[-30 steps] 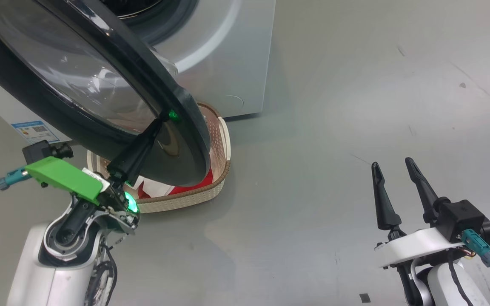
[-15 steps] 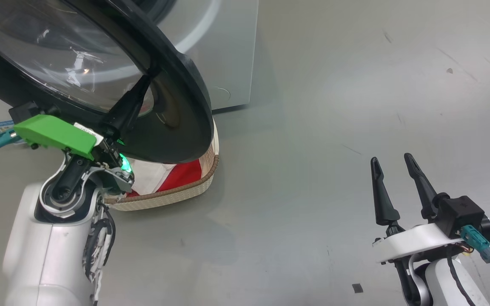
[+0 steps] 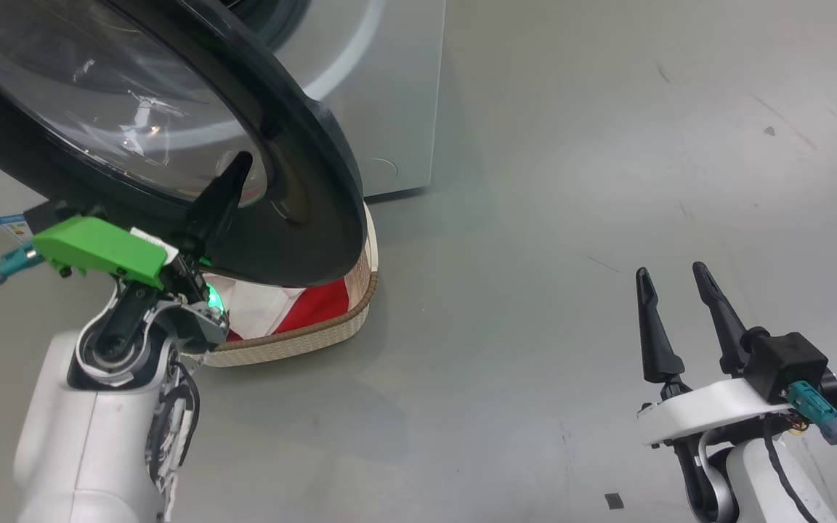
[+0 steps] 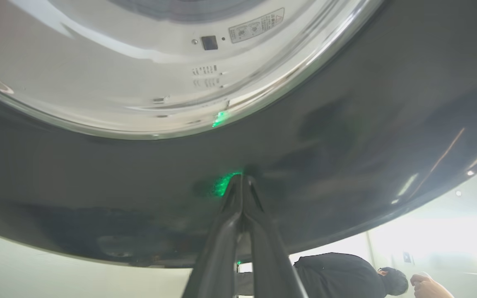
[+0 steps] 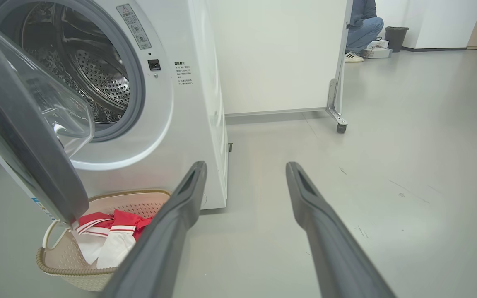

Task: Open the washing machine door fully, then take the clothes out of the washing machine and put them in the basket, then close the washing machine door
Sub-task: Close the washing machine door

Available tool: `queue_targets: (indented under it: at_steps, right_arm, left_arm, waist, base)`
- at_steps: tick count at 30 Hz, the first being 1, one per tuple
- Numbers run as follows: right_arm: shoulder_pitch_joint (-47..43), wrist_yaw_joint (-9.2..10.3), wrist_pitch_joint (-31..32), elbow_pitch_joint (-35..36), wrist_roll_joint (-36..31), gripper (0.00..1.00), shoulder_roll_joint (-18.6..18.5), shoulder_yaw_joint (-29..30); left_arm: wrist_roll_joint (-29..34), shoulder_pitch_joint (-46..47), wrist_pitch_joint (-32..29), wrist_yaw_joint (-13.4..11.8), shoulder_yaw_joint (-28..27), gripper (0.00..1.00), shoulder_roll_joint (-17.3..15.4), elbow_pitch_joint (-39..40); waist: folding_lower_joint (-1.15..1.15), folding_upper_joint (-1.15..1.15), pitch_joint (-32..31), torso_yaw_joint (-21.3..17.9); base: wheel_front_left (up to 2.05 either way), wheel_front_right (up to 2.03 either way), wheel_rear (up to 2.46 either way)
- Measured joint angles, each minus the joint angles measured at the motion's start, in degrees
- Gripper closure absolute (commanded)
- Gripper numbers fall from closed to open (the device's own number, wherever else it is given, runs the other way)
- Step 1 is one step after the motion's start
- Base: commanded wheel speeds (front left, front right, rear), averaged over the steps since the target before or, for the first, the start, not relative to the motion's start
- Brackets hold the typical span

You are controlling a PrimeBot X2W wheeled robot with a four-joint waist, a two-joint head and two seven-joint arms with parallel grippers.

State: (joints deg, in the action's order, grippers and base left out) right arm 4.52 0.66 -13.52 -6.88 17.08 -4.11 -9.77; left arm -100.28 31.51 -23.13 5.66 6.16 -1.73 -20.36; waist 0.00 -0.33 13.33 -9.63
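The washing machine door (image 3: 302, 181) stands part open over the basket (image 3: 302, 338), which holds the red and white clothes (image 3: 317, 301). My left gripper (image 3: 238, 161) is shut, empty, its tips pressed against the door's glossy black outer rim (image 4: 346, 124); the left wrist view shows the left gripper (image 4: 242, 179) touching it. My right gripper (image 3: 673, 280) hovers open and empty over the floor at the lower right. In the right wrist view the right gripper (image 5: 244, 165) faces the washing machine (image 5: 189, 103), its steel drum (image 5: 97, 74), the door (image 5: 27, 136), the basket (image 5: 68, 273) and the clothes (image 5: 114, 231).
Grey floor (image 3: 571, 181) stretches to the right of the machine. A white wheeled partition (image 5: 280, 54) stands behind it, with a crouching person (image 5: 360, 25) and a black bin (image 5: 396, 37) beyond. Another person in black (image 4: 338, 273) is behind the door.
The head view has shifted. My shut left gripper's tips have slid from the door's edge inward onto its outer face. The right gripper keeps its pose.
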Motion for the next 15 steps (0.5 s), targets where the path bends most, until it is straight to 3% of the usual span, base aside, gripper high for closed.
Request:
queue_targets:
  at_steps: [11,12,13,14,15]
  right_arm:
    - [-0.1,0.07,-0.4,-1.0,0.1,0.0,0.0,0.9]
    - [-0.3,0.12,-0.4,-1.1,0.1,0.0,0.0,1.2]
    - [-0.4,0.52,-0.4,-1.2,0.1,0.0,0.0,1.2]
    - [-0.5,0.56,-0.4,-1.3,0.1,0.0,0.0,1.4]
    - [-0.7,0.57,-0.4,-1.3,0.1,0.0,-0.1,1.6]
  left_arm:
    - [0.0,-7.3,1.6,1.2,-3.5,1.0,-1.6,0.8]
    - [0.0,-8.4,2.4,1.2,-4.6,0.74,-1.5,1.8]
    - [0.1,-9.0,2.6,1.2,-4.7,0.74,-1.6,2.4]
    - [0.5,-9.6,3.0,1.2,-4.9,0.51,-1.6,2.9]
    - [0.9,-10.2,3.7,1.2,-5.2,0.04,-1.6,3.3]
  waist:
    - [0.0,0.0,-2.3,1.7]
    - [0.0,0.0,-2.8,2.1]
    - [0.0,0.0,-3.1,2.2]
    - [0.0,0.0,-3.4,2.4]
    - [0.0,0.0,-3.7,2.6]
  base:
    - [0.0,0.0,0.0]
    - [0.0,0.0,0.0]
    - [0.0,0.0,0.0]
    - [0.0,0.0,0.0]
    - [0.0,0.0,0.0]
